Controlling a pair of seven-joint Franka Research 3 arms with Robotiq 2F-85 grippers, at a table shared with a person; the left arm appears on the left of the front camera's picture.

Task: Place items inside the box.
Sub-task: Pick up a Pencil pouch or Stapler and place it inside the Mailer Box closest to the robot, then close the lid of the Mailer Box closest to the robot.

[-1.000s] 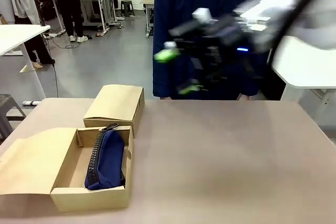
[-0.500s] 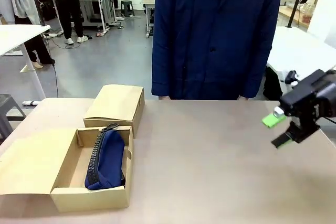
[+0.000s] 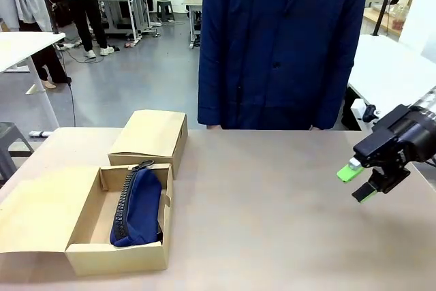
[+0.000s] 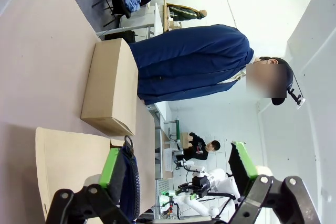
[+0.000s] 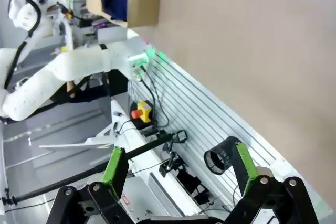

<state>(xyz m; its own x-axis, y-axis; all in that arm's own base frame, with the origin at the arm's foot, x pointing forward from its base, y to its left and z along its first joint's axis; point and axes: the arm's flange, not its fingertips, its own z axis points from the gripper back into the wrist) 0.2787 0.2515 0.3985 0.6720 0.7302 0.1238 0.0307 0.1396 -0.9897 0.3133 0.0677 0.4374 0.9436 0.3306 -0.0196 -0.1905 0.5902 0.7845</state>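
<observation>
Navy pencil case (image 3: 138, 207) laid in open cardboard box (image 3: 121, 255), right gripper (image 3: 360, 183) held empty above table (image 3: 286, 216), jaws apart, left gripper (image 4: 176, 167) likewise parted.

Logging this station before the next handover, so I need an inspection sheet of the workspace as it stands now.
Surface: brown tabletop, bare across the middle and right.
Job's things: navy zip pencil case lying in the open cardboard box.
Clutter: closed cardboard box behind the open one.
Grippers: left gripper open, empty; right gripper open, empty, above the table's right edge.
Cables: nothing seen on the table.
Surroundings: person in a navy coat standing at the far side.
</observation>
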